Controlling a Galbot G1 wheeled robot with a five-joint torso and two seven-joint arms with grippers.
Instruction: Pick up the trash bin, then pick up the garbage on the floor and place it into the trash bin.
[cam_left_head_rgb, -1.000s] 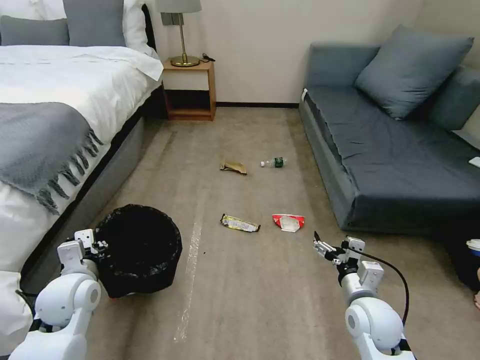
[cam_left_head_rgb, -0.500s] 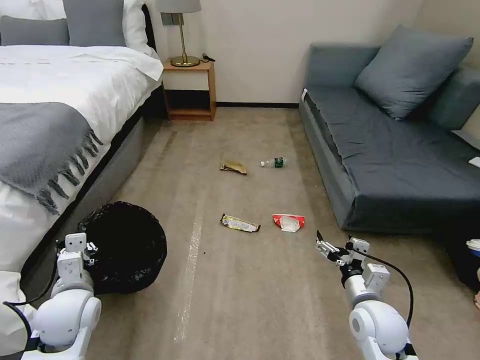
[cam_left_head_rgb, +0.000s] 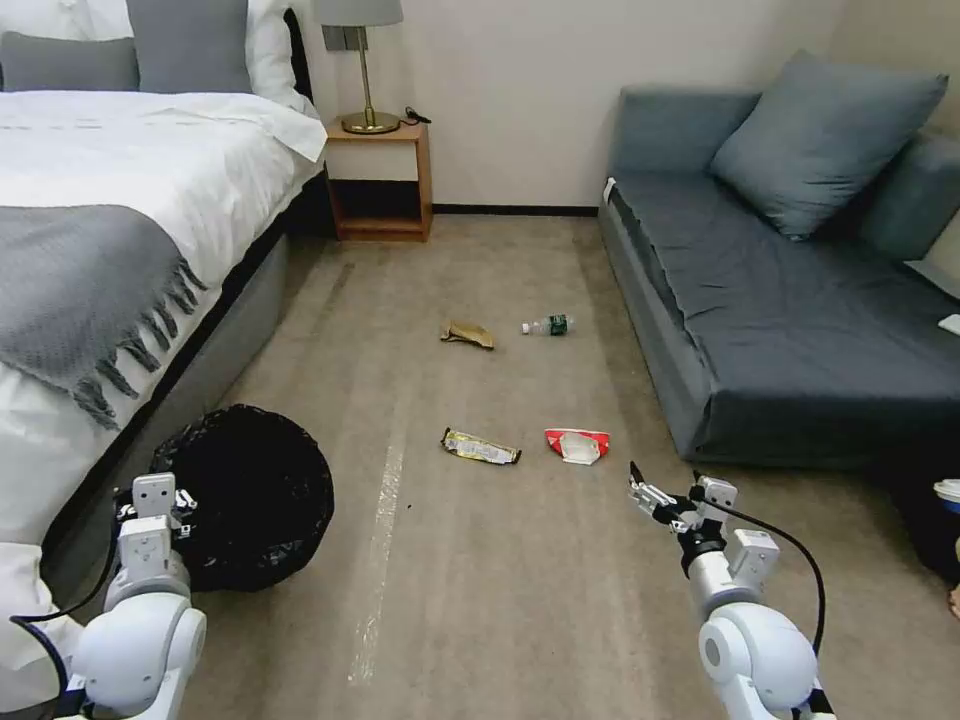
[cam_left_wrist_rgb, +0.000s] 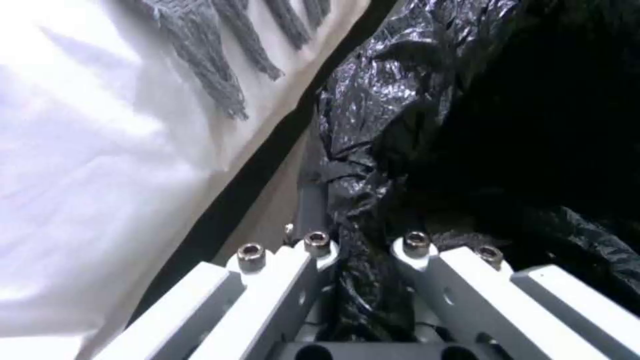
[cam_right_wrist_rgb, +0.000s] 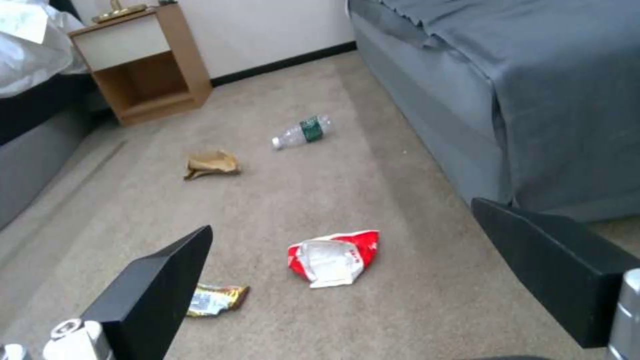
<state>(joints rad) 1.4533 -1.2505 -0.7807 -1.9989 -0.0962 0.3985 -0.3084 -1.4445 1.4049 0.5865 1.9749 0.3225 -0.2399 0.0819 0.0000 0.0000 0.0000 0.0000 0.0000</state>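
- Head view: the bin (cam_left_head_rgb: 245, 495) sits low at near left, close beside the bed (cam_left_head_rgb: 110, 230), its black liner crinkled over the rim. The left tool (cam_left_head_rgb: 180, 505) is at the bin's near-left rim. The right tool (cam_left_head_rgb: 640, 490) hovers over the carpet (cam_left_head_rgb: 480, 600) at near right, close to the sofa (cam_left_head_rgb: 780, 320) — nothing in it.
- Garbage on the carpet, same view: a yellow-silver wrapper (cam_left_head_rgb: 480, 447) and a red-and-white packet (cam_left_head_rgb: 577, 444) lie side by side in the middle, just beyond the right tool; farther off lie a brown bag (cam_left_head_rgb: 467, 335) and a bottle (cam_left_head_rgb: 547, 325), near each other. A nightstand (cam_left_head_rgb: 380, 180) stands at the far wall.
- Left wrist view: the left tool (cam_left_wrist_rgb: 363, 260) is clamped narrow on the bin's liner (cam_left_wrist_rgb: 373, 165) — black plastic is bunched between its fingers (cam_left_wrist_rgb: 433, 280). The bed's white sheet and grey fringe lie beside it.
- Right wrist view: the right tool (cam_right_wrist_rgb: 393, 280) stands wide, its black fingers (cam_right_wrist_rgb: 160, 285) far apart. The packet (cam_right_wrist_rgb: 333, 256) lies between them on the carpet, the wrapper (cam_right_wrist_rgb: 215, 299) partly behind one finger, the bag (cam_right_wrist_rgb: 212, 164) and bottle (cam_right_wrist_rgb: 301, 132) farther away.
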